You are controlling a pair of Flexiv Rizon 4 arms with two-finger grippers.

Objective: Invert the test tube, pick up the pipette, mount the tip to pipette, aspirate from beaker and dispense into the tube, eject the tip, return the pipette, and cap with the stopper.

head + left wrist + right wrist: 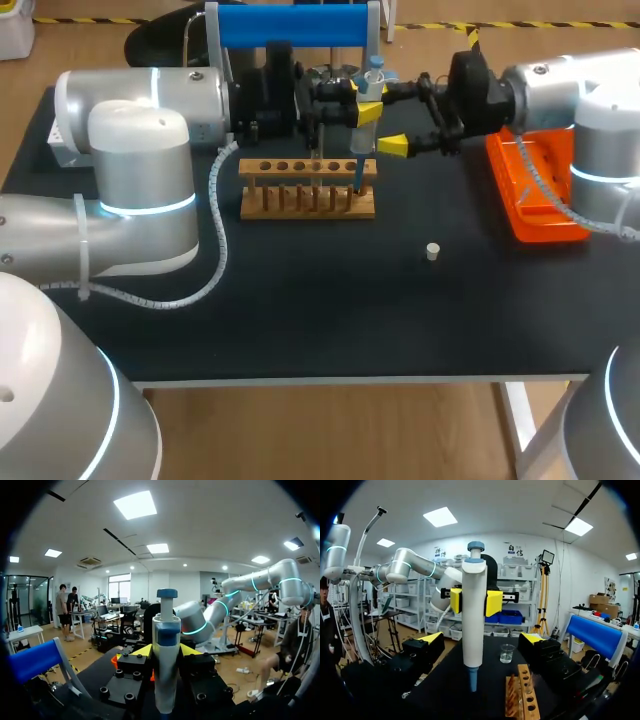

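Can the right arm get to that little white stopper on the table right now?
Probably yes. The right gripper is open and holds nothing, and the stopper lies alone, clear of the rack, with nothing over it.

The tabletop (300, 320) is a smooth, matt black surface. The test tube rack (308, 190) is bare wood with a dull finish. The pipette (368, 105) has a smooth, slightly glossy white plastic body, a blue plastic cap and a blue plastic tip. At three o'clock from the rack, the tray (530, 200) is glossy orange plastic. At four o'clock, the stopper (433, 251) looks matt and off-white. The beaker (507, 653) is clear and glass-like. The left arm (130, 120) and right arm (570, 90) have smooth, glossy pale grey shells. The ribbed cable conduit (218, 230) is white plastic. The left end effector (166, 651) and right end effector (481, 639) have matt black bodies with matt yellow tips.
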